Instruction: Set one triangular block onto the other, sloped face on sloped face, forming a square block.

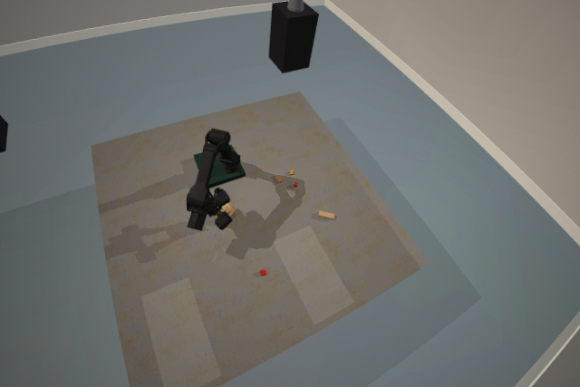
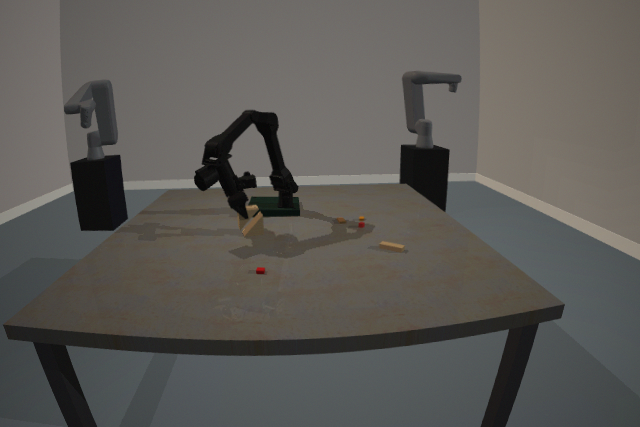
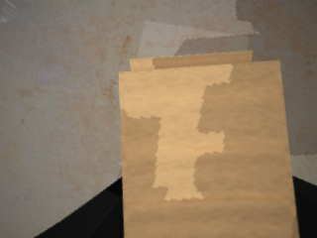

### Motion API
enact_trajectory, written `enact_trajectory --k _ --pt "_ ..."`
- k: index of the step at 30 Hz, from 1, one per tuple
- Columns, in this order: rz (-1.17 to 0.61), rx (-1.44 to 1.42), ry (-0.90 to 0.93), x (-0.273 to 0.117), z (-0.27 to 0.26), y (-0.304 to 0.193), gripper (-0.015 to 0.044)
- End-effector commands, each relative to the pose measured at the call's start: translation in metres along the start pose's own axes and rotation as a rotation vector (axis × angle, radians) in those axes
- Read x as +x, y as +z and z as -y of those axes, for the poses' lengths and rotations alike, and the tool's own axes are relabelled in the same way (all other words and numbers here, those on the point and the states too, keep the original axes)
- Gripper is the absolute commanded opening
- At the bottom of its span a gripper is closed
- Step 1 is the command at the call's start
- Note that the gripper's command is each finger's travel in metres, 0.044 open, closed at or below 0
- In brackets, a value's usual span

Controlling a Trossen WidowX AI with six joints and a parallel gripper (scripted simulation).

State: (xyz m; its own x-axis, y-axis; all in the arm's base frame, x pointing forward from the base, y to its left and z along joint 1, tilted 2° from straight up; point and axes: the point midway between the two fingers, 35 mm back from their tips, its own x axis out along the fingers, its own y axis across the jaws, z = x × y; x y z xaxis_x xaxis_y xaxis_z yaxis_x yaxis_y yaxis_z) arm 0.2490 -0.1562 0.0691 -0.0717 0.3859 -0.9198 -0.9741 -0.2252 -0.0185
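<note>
My gripper point(image 1: 219, 209) point(image 2: 245, 212) is shut on one tan triangular block point(image 1: 227, 208) point(image 2: 250, 208) point(image 3: 198, 149). In the wrist view its broad face fills the middle and lower right. The other triangular block point(image 2: 252, 224) point(image 3: 198, 60) stands on the table, directly below and beside the held one. In the wrist view only a narrow strip of it shows past the held block's far edge, nearly parallel to that edge. The blocks overlap in the top and exterior views. Whether their sloped faces touch is hidden, and so is how their ends line up.
A tan bar point(image 1: 326, 215) point(image 2: 391, 246) lies to the right. An orange cube point(image 1: 291, 171) point(image 2: 361, 218), a red cube point(image 1: 295, 184) point(image 2: 361, 224) and a brown block point(image 1: 278, 178) point(image 2: 341, 220) lie right of the arm's green base point(image 2: 260, 205). Another red block point(image 1: 263, 272) point(image 2: 260, 270) lies nearer the front.
</note>
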Motion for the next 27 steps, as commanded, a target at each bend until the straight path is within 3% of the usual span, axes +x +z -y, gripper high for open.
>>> enact_trajectory --k 1,27 --pt "0.004 0.005 -0.007 0.0014 -0.0004 0.0012 0.0000" --pt "0.002 0.010 -0.015 0.0002 0.0000 0.0016 0.0000"
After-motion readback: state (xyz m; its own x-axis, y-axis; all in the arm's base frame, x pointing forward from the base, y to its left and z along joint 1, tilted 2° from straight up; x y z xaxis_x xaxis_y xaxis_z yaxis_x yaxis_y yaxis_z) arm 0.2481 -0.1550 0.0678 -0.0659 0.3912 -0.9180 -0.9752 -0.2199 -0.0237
